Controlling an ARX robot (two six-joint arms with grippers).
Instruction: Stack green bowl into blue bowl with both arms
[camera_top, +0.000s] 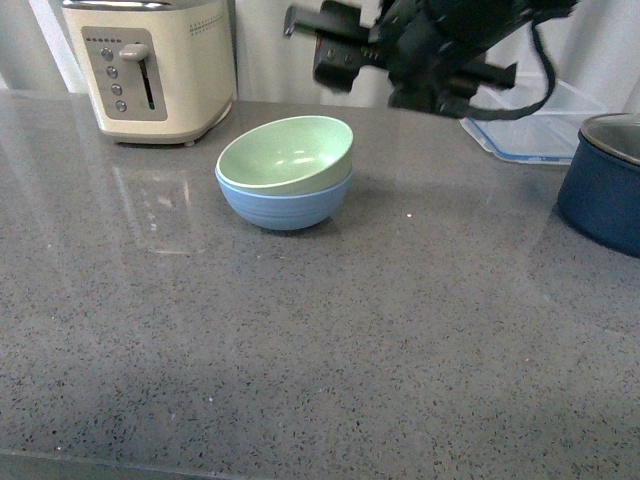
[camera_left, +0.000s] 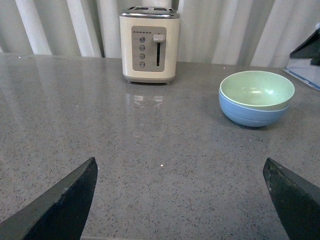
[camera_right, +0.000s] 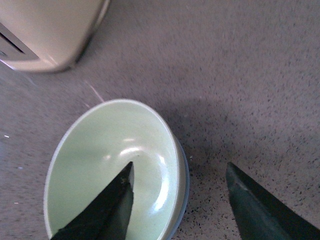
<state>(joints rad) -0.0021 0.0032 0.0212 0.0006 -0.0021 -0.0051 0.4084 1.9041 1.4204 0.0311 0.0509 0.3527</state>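
green bowl (camera_top: 285, 153) in blue bowl (camera_top: 285, 210); right gripper (camera_right: 177, 170) splayed empty above rim; left gripper (camera_left: 180, 161) splayed, well apart

The counter (camera_top: 330, 340) is grey speckled stone, glossy enough to mirror the toaster (camera_top: 160, 65) standing at its back left; the blue bowl (camera_top: 285, 210) sits upright near the middle, right of the toaster; a navy pot (camera_top: 605, 195) stands at the right edge; a clear tray (camera_top: 525, 135) lies behind it.

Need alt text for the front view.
The green bowl sits nested, slightly tilted, in the blue bowl on a grey speckled counter. A cream toaster stands behind-left, a navy pot at the right edge, a black robot arm overhead.
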